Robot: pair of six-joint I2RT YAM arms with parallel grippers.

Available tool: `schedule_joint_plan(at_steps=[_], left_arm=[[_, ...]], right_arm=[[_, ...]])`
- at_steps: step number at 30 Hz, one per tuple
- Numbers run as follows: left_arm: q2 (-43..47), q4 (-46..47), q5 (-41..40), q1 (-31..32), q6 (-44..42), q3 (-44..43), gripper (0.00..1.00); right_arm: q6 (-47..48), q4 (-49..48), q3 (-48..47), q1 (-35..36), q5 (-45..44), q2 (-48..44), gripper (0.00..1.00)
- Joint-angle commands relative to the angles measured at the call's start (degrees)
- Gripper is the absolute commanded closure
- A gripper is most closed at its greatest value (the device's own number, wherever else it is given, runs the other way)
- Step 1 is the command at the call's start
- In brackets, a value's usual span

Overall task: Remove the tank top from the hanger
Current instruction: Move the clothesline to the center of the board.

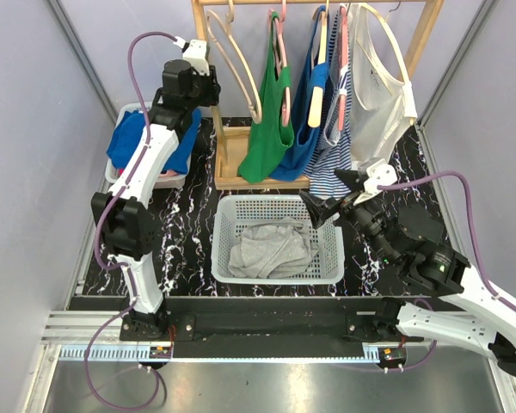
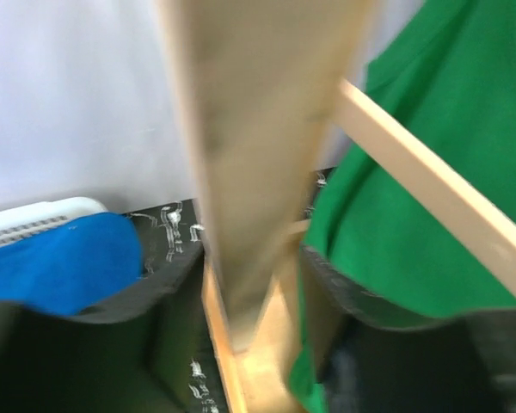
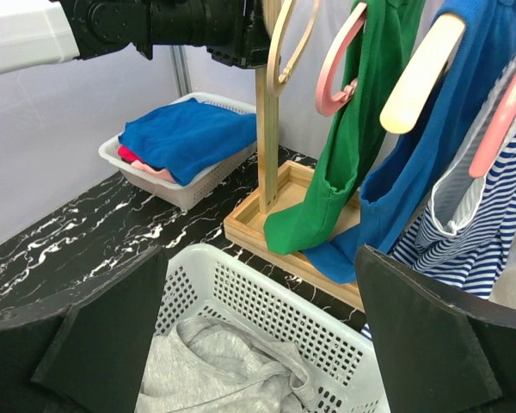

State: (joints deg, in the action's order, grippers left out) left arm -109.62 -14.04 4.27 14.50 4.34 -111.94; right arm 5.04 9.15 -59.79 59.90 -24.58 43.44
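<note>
Left gripper up at the wooden rack, right gripper in front of it.
My left gripper sits against the rack's left post. Its wrist view is blurred, so I cannot tell whether the jaws are clamped on anything. My right gripper is spread wide and holds nothing. The green tank top hangs on its pink hanger from the rack's rail, just right of that post.

Left wrist view blurred — wooden post smeared (green top cropped).
</note>
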Motion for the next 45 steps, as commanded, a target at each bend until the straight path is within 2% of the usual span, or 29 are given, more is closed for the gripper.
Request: schedule_joint_plan(at_steps=[1, 3, 4, 12, 18, 25, 28, 32, 38, 45], left_arm=[[-0.24, 2.88, -1.81, 0.79, -1.61, -1.44, 0.76], [0.11, 2.62, -2.6, 0.97, -2.23, -0.56, 0.9], [0.72, 2.27, -2.95, 1.23, -3.27, -0.12, 1.0], [7.14, 1.3, -6.64, 3.78, -8.11, 5.67, 1.0], [12.15, -1.77, -9.19, 6.06, -7.77, 10.25, 1.0], [15.49, -4.85, -7.71, 7.65, -7.77, 12.27, 1.0], [16.63, -5.91, -4.54, 8.17, -8.03, 12.8, 1.0], [16.81, -8.63, 7.2, 8.26, -11.18, 13.24, 1.0], [17.6, -9.86, 9.87, 8.26, -14.53, 14.82, 1.0], [17.78, -10.21, 15.93, 5.45, -13.66, 15.7, 1.0]], right_arm=[[-1.08, -0.62, -0.06, 0.04, -2.23, -1.78, 0.0], [-1.08, -0.62, -0.24, -0.05, -2.23, -1.61, 0.0], [-0.91, -0.88, -0.33, -0.05, -2.4, -1.43, 0.0], [-0.03, -2.46, 0.02, 0.04, -3.02, -0.29, 0.0], [0.41, -3.52, 0.2, 0.04, -3.9, -0.64, 0.0], [0.59, -4.75, 0.64, -0.04, -3.99, -0.64, 0.0], [0.76, -4.75, 0.64, -0.05, -3.99, -0.72, 0.0], [0.94, -4.84, 0.55, -0.04, -4.34, -1.43, 0.0], [0.76, -4.75, 0.73, -0.04, -4.16, -1.17, 0.0], [0.85, -4.84, 0.46, 0.04, -3.99, -0.81, 0.0]])
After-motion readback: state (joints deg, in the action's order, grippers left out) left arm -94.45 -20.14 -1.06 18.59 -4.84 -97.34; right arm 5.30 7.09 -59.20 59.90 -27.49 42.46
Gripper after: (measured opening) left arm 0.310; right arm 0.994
